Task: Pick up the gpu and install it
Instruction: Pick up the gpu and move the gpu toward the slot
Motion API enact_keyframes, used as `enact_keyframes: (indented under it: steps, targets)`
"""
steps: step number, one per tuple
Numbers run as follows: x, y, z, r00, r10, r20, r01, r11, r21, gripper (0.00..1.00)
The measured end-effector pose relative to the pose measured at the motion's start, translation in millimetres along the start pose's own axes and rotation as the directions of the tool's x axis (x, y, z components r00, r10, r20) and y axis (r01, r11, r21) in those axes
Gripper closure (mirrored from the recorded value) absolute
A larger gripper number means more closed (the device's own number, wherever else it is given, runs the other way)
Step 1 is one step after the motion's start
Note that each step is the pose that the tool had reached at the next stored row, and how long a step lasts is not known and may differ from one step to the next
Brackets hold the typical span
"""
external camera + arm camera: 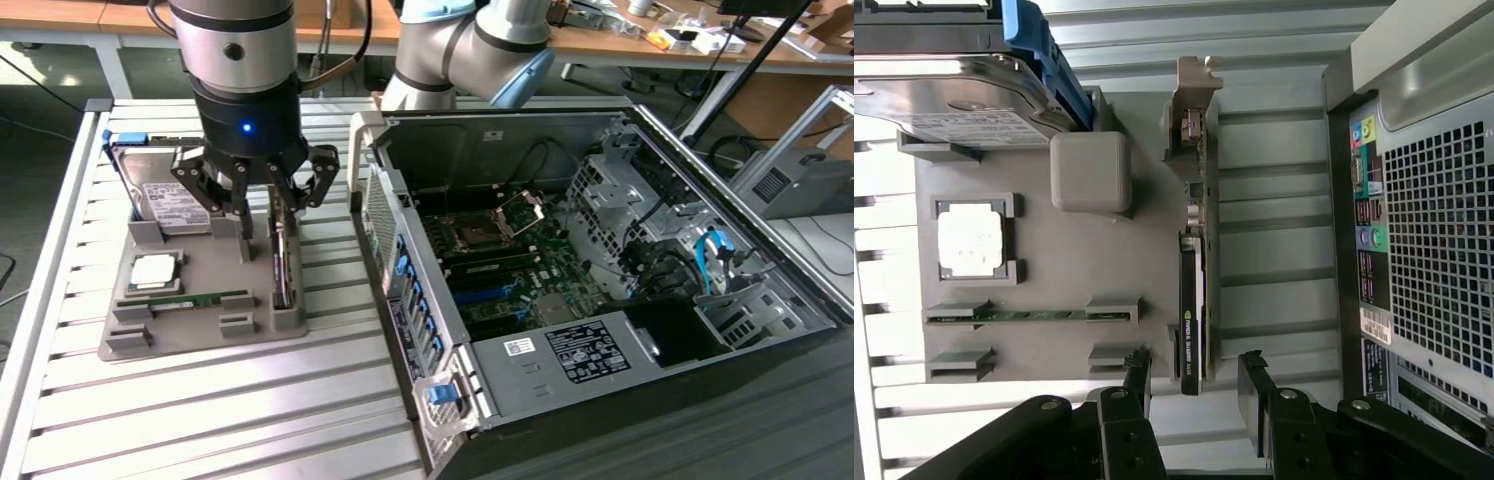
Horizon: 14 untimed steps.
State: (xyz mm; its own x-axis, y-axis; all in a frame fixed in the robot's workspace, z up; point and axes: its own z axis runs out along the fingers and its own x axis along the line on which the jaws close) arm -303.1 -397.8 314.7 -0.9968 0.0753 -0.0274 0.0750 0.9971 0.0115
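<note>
The gpu (282,262) is a thin dark card standing on edge along the side of the grey holder tray (200,338) nearest the computer case. In the wrist view the gpu (1191,300) has a silver bracket (1194,105) at its far end. My gripper (267,225) hangs right above the card, open. Its two black fingers (1137,378) stand on either side of the card's near end in the wrist view, gripper (1196,380), with a gap on both sides. Nothing is held.
The tray (1054,270) also carries a silver hard drive (167,195), a square processor chip (154,270) and a green memory stick (200,298). An open computer case (561,260) lies on the exterior view's right, motherboard (514,255) exposed. A slatted metal table (200,420) lies underneath.
</note>
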Motion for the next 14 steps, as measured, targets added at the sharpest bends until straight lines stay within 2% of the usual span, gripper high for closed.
enact_keyframes:
  steps: [14]
  targets:
    - [0.1, 0.0, 4.0, 1.0, 0.0, 0.0, 0.0, 1.0, 0.0, 0.52]
